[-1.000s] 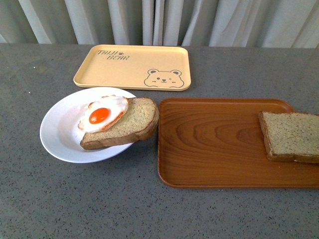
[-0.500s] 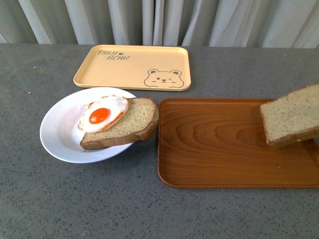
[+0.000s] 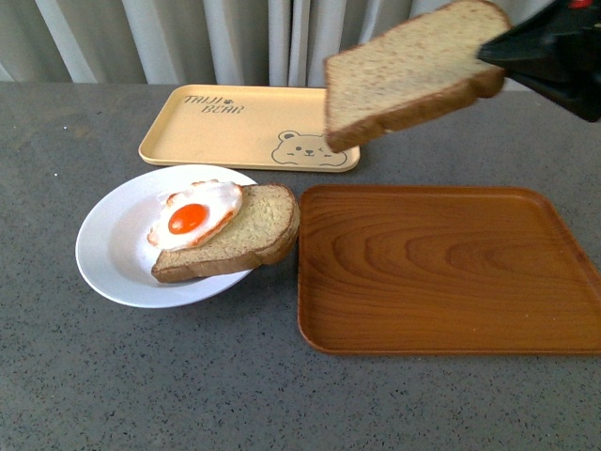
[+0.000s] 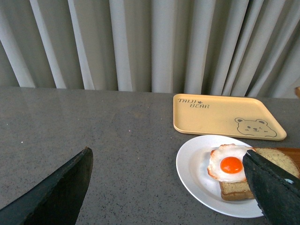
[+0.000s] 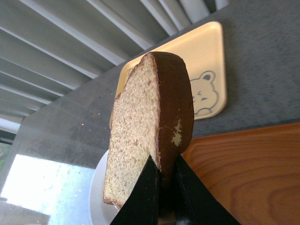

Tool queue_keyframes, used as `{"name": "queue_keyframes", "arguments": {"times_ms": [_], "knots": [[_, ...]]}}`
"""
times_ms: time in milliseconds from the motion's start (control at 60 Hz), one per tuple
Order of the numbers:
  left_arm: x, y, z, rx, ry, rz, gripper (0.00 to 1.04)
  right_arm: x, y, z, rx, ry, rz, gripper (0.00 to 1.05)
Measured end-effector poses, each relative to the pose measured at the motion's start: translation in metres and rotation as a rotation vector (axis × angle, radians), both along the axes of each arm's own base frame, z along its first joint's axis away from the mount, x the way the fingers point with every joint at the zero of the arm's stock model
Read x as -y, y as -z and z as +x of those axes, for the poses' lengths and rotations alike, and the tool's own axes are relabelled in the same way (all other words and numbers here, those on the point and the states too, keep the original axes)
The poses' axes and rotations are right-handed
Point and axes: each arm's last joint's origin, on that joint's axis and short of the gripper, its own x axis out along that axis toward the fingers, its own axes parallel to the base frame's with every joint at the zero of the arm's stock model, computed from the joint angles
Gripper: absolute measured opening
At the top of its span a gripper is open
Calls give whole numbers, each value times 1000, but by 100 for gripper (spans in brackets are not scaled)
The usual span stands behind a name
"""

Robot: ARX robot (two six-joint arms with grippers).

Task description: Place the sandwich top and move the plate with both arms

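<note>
My right gripper point(image 3: 493, 52) is shut on the sandwich top point(image 3: 413, 70), a plain brown bread slice, and holds it high in the air, tilted, above the far edge of the wooden tray. In the right wrist view the slice point(image 5: 150, 126) stands edge-on between the black fingers point(image 5: 147, 192). The white plate point(image 3: 108, 254) sits at the left with a bread slice bearing a fried egg point(image 3: 192, 218). My left gripper point(image 4: 171, 187) is open and empty above the table, beside the plate point(image 4: 194, 171); it does not show in the front view.
A brown wooden tray point(image 3: 441, 268) lies to the right of the plate, with nothing on it. A pale yellow bear-print tray point(image 3: 249, 127) lies behind the plate. Grey curtains hang along the table's far edge.
My right gripper has lifted the sandwich top off the wooden tray's right end and carried it up and to the left. The plate and egg slice have not moved.
</note>
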Motion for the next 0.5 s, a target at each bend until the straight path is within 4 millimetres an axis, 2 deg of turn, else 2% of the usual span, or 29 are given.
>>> {"name": "queue_keyframes", "arguments": {"times_ms": [133, 233, 500], "knots": [[0, 0, 0, 0, 0, 0, 96, -44, 13, 9, -43, -16, 35, 2], [0, 0, 0, 0, 0, 0, 96, -68, 23, 10, -65, -12, 38, 2], [0, 0, 0, 0, 0, 0, 96, -107, 52, 16, -112, 2, 29, 2]]}}
